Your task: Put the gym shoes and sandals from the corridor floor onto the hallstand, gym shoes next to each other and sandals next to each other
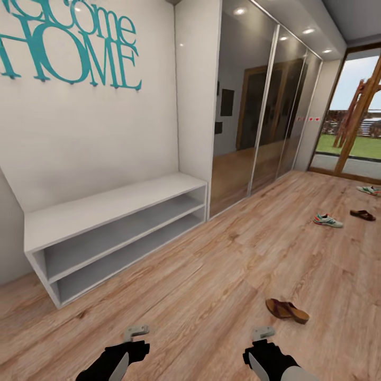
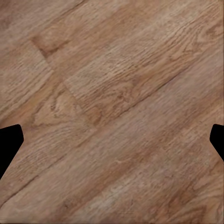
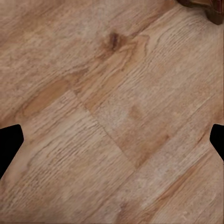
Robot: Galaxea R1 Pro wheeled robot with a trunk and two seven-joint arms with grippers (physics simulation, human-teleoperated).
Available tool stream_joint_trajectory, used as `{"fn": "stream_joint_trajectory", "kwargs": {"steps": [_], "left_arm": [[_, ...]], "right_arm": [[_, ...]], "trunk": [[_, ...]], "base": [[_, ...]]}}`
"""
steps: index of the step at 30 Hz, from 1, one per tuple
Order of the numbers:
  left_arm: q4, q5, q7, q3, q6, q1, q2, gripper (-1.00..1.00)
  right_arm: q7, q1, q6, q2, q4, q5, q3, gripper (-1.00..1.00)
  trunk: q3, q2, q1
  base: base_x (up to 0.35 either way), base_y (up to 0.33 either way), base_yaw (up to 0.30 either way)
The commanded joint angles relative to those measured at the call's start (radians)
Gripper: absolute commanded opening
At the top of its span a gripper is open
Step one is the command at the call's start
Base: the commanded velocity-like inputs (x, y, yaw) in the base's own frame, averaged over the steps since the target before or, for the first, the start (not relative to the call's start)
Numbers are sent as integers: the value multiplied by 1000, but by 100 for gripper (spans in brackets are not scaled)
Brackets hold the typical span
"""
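One brown sandal (image 1: 286,310) lies on the wood corridor floor (image 1: 211,275), just ahead and right of my right gripper (image 1: 262,349). Its edge also peeks into the right wrist view as the sandal (image 3: 212,9). The other sandal (image 1: 362,215) lies far off at the right, near a white gym shoe (image 1: 327,220). The second gym shoe (image 1: 368,190) rests by the glass door. The pale hallstand (image 1: 116,206) stands at the left wall, its shelves bare. My left gripper (image 1: 132,346) hangs low over bare planks. Both wrist views show the black fingertips (image 2: 9,144) (image 3: 9,144) spread wide, nothing between them.
A mirrored wardrobe (image 1: 254,106) runs along the wall right of the hallstand. A glass door (image 1: 354,106) closes the far end of the corridor. Teal letters hang on the wall above the hallstand.
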State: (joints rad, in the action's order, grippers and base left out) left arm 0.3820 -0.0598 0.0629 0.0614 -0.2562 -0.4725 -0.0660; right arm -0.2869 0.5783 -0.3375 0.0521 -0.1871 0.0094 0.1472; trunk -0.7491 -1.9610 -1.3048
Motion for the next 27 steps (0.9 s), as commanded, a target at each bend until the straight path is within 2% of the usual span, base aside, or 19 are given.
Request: {"fn": "stream_joint_trajectory", "kwargs": {"steps": [1, 9, 14, 20, 24, 27], "left_arm": [[0, 0, 0, 0, 0, 0, 0, 100], [0, 0, 1, 0, 0, 0, 0, 100], [0, 0, 1, 0, 0, 0, 0, 100], [-2, 0, 1, 0, 0, 0, 0, 100], [-19, 0, 1, 0, 1, 0, 0, 100], [-22, 0, 1, 0, 1, 0, 0, 100]], "right_arm": [[0, 0, 0, 0, 0, 0, 0, 100], [0, 0, 0, 1, 0, 0, 0, 100], [-4, 0, 0, 14, 2, 1, 2, 100], [-9, 0, 0, 20, 4, 1, 25, 100], [-11, -1, 0, 23, 5, 1, 61, 100], [-11, -1, 0, 23, 5, 1, 69, 100]], "trunk": [[0, 0, 0], [0, 0, 0], [0, 0, 0], [-3, 0, 0], [-4, 0, 0], [-6, 0, 0]], "base": [[111, -202, 292], [125, -260, 292], [136, -308, 292], [139, -320, 291], [140, -324, 291], [140, -327, 291]]}}
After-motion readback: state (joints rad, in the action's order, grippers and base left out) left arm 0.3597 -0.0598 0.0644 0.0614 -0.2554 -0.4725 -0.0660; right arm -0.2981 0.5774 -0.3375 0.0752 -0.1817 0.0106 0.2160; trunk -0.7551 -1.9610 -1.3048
